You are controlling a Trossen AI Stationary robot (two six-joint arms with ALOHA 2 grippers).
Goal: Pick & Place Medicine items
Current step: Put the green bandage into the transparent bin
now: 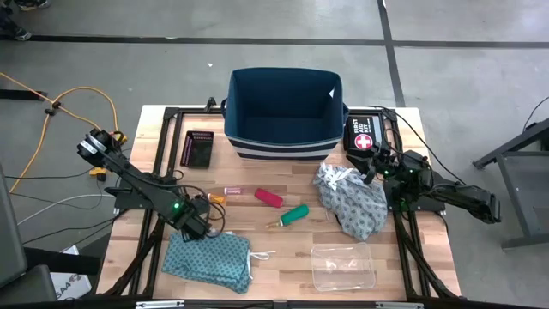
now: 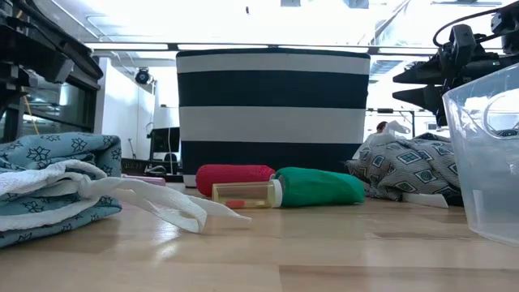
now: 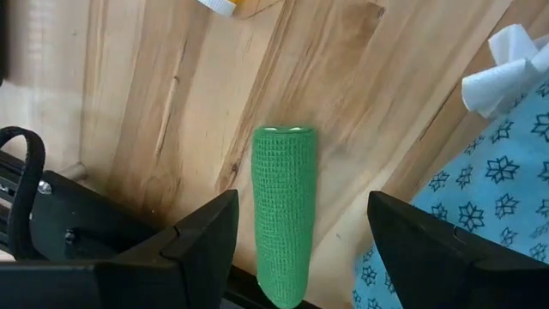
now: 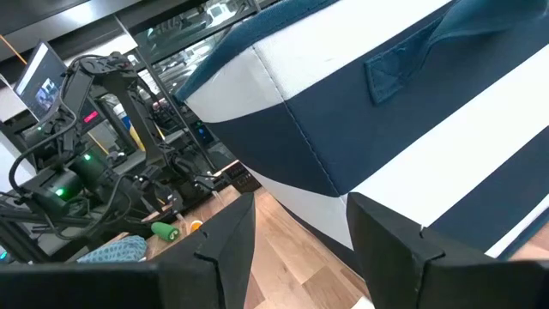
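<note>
My left gripper is open, low over the table by the teal cloth. Its fingers stand on either side of a green mesh tube that lies flat on the wood, with a gap showing on both sides. A second green tube, a red-pink tube, a small orange vial and a thin stick lie on the table's middle. My right gripper is open and empty, above the grey patterned cloth.
A navy-and-white striped basket stands at the far middle, with the black first aid pouch to its right. A black tray sits far left. A clear plastic container rests near the front edge. Bare wood lies between the cloths.
</note>
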